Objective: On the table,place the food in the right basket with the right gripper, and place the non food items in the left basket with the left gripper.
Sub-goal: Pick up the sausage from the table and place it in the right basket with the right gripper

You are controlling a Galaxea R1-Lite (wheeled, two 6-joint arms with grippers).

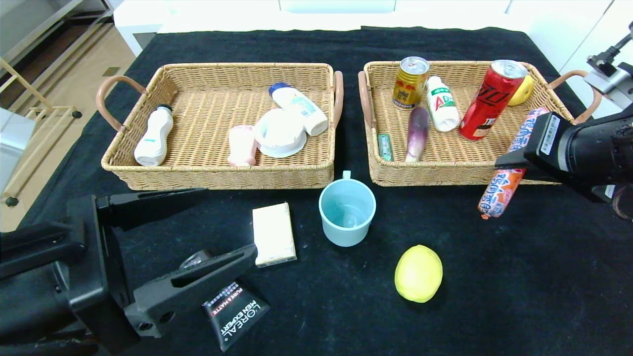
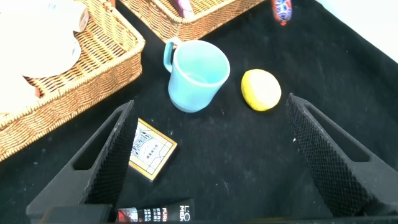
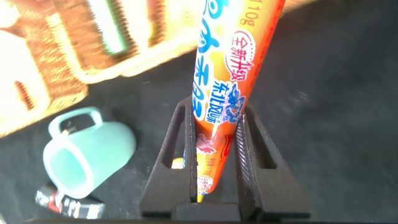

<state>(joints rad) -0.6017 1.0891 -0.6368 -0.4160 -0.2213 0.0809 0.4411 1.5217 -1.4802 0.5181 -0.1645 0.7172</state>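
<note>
**Sausage clamped in the right pincer at the basket's front rim**

The right gripper [image 3: 214, 168] has its two fingers closed tight on a long orange sausage stick [image 1: 509, 168], squeezing it near the middle. One end of the sausage pokes out beyond the fingertips over the right basket [image 1: 447, 170], the other end hangs below the pincer over the black table [image 1: 494, 306], just outside the basket's front wall. Inside that basket, beyond the pincer, stand a red can [image 1: 490, 100] and a gold can [image 1: 409, 82].

The left gripper [image 2: 205, 155] hovers low with its fingers spread wide apart, holding nothing. Ahead of it, between the open fingers, lie a card box [image 2: 149, 154], a blue mug [image 2: 196, 74] and a yellow lemon [image 2: 260, 90]. A black tube [image 1: 236, 311] lies just under the pincer. The left basket [image 1: 217, 175] sits farther off, beyond the card box.
</note>
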